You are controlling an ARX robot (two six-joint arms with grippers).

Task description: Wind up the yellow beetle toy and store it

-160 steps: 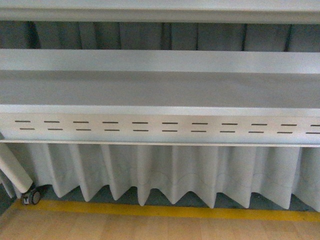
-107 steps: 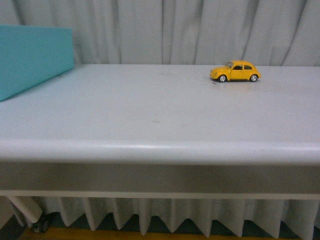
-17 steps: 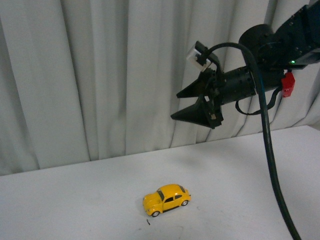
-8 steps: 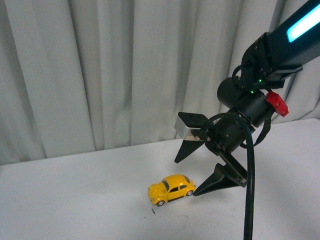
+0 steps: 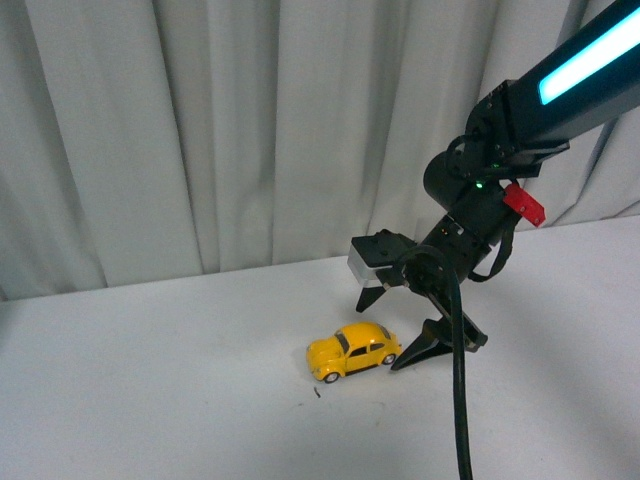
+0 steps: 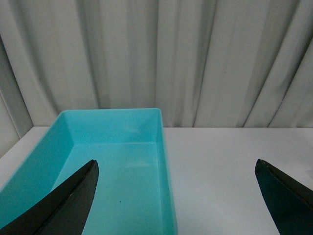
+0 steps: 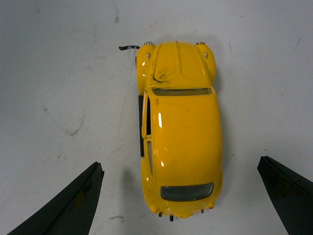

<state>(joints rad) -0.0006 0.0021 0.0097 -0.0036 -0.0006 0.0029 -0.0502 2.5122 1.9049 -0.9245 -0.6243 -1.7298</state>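
1. Lowered since half a second earlier, the right gripper (image 5: 377, 340) is now seen down at tabletop level around the toy's rear end; before, it hung higher.
2. A pale pleated curtain (image 5: 200, 130) fills the background of the front view.
3. A white tabletop (image 5: 150, 380) spreads below it.
4. A teal bin (image 6: 117, 171) is shown only in the left wrist view, standing on the tabletop against the curtain; nothing is seen inside it.
5. The right arm (image 5: 520, 100), dark with a lit cyan strip, reaches down from the upper right.
6. The left gripper (image 6: 176, 164) is held spread wide above the bin's near edge, with nothing between its fingers.
7. The right gripper's fingers are also spread wide. In the right wrist view one fingertip is seen on each side of the toy, with bare tabletop between each and the bodywork.
8. The yellow beetle toy (image 5: 355, 351) sits on its wheels near the middle of the tabletop, ungrasped, its nose pointed away from the arm.
9. A tiny black speck (image 5: 317, 392) lies just beside the nose.
10. The step in hand is judged to be the approach for the grasp. Next, the fingers would need to be closed evenly on the toy's flanks, so it can be drawn backward to wind it.
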